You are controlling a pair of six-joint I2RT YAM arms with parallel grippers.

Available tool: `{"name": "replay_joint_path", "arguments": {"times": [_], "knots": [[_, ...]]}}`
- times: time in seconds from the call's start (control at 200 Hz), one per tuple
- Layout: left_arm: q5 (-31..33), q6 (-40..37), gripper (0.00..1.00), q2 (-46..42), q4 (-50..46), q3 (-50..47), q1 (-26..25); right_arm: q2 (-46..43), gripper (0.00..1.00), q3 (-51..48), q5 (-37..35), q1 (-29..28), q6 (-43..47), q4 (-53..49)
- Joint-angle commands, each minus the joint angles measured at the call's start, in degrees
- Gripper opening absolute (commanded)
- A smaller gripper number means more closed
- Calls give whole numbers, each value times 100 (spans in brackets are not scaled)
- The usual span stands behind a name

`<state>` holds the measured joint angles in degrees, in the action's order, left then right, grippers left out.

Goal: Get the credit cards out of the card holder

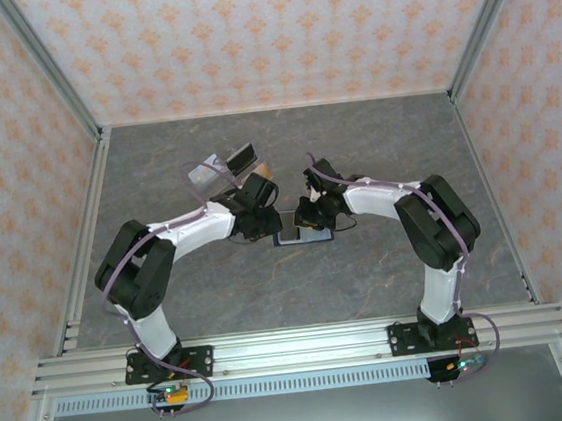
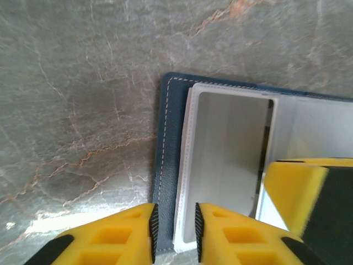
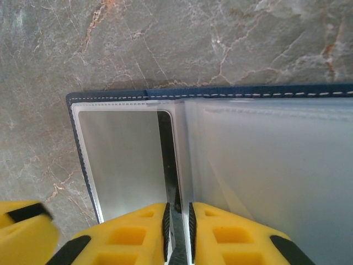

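Note:
The card holder (image 1: 299,236) lies open on the table's middle, its navy cover (image 2: 168,143) and clear inner pockets (image 3: 265,165) facing up. My left gripper (image 2: 175,232) is at its left end, jaws closing over the stitched navy edge and the rim of the clear pocket. My right gripper (image 3: 177,232) is over the fold, part open over a thin dark credit card (image 3: 168,165) with a rounded corner. That card lies flat in the left clear pocket, along its right side. In the top view both grippers (image 1: 266,227) (image 1: 312,219) meet over the holder and hide most of it.
A clear acrylic stand (image 1: 208,170) sits behind the left arm with a dark card (image 1: 242,156) on it. An orange-brown piece (image 1: 266,169) shows beside it. Grey marbled table (image 1: 375,150) extends all around, fenced by patterned walls.

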<state>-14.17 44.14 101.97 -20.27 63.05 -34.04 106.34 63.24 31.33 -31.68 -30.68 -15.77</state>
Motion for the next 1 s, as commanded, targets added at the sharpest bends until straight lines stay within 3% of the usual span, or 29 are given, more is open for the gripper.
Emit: {"name": "replay_joint_path", "arguments": {"times": [0.0, 0.345, 0.996], "knots": [[-57, 196, 24, 187, 150, 232, -33, 56, 19, -27, -14, 27, -7, -22], [-97, 226, 13, 496, -14, 371, -32, 18, 16, -167, 136, 74, 6, 93], [17, 255, 4, 708, -320, 266, -32, 58, 17, -303, 567, 124, -80, 494]]}}
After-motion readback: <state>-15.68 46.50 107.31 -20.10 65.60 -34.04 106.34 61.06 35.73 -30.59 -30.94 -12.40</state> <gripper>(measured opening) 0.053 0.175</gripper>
